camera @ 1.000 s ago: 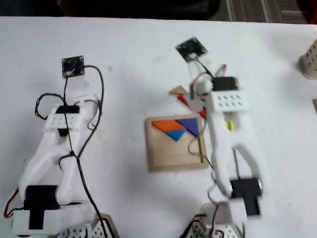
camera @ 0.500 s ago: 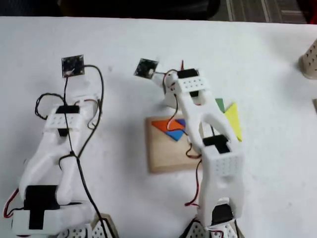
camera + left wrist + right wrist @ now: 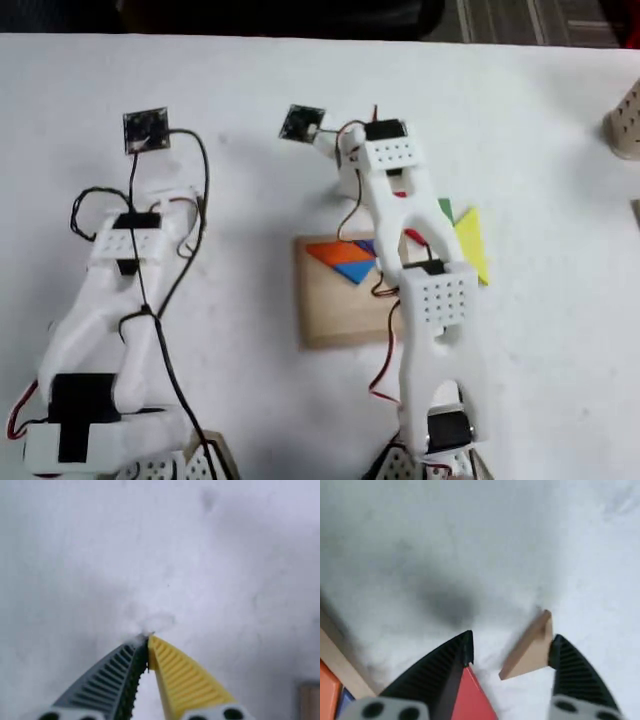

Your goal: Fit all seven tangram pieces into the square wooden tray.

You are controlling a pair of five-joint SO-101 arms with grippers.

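Observation:
The square wooden tray [image 3: 335, 315] lies mid-table with orange [image 3: 338, 254], blue [image 3: 354, 271] and purple [image 3: 367, 245] pieces in its far part. My right arm [image 3: 400, 200] stretches over the tray's right side. Beyond the tray's far edge, my right gripper [image 3: 511, 639] is open just above the table. A tan triangle [image 3: 529, 647] stands on edge between its fingers, touching one fingertip [image 3: 560, 647]. A red piece [image 3: 476, 697] lies by the other finger. Green [image 3: 445, 211] and yellow [image 3: 472, 243] pieces lie right of the arm. My left gripper [image 3: 148, 637] is shut over bare table.
My left arm [image 3: 125, 250] sits folded at the table's left with black cables [image 3: 150, 300] draped over it. A pale perforated object [image 3: 625, 125] stands at the right edge. A wooden block [image 3: 218, 458] sits at the right edge. A tray corner [image 3: 310, 700] shows beside the left gripper.
My right arm has swung left from beside the tray to over its right side, uncovering the green and yellow pieces. In the last half second it shifted slightly right. The left arm stayed still.

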